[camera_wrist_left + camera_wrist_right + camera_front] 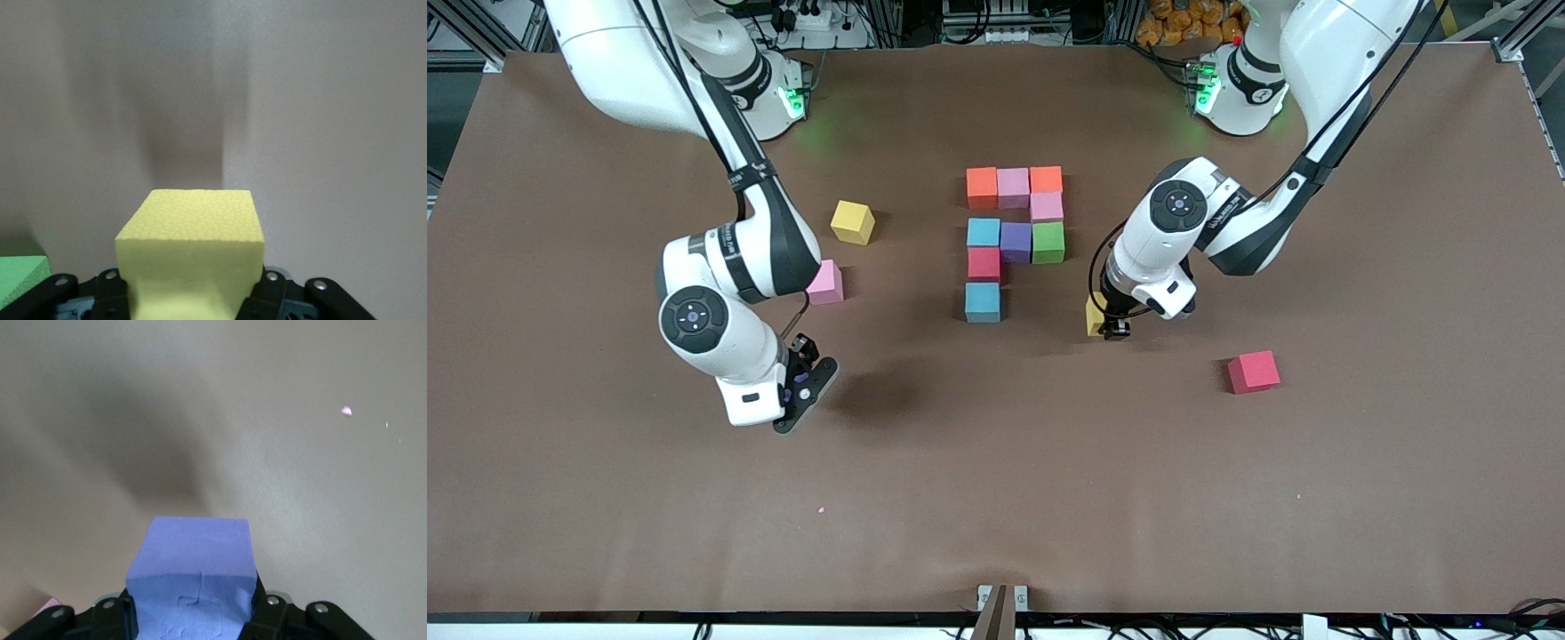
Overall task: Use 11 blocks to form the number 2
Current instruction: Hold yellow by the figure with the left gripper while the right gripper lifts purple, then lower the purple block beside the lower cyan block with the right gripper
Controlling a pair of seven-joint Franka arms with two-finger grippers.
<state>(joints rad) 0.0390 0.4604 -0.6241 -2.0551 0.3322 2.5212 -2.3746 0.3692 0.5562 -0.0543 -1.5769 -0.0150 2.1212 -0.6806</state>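
yellow foam cube (191, 257) sits clamped between the fingers of the left gripper (1113, 331), held above the brown table cover (996, 498) between the partly built number 2 (1014, 238) and a loose red foam cube (1253, 371) lying toward the left arm's end. the right gripper (805, 391) is closed on a purple-blue foam cube (192, 577) (seen clearly only in its wrist view), up in the air over bare table toward the right arm's end. the figure so far has nine abutting cubes: orange, pink, orange along the row farthest from the front camera, a pink one below the last, then light blue, purple, green, then a red one and a light blue one nearest the camera. two more cubes lie loose near the right arm, a yellow foam block (852, 221) and a pink foam block (825, 283) partly hidden by the arm.
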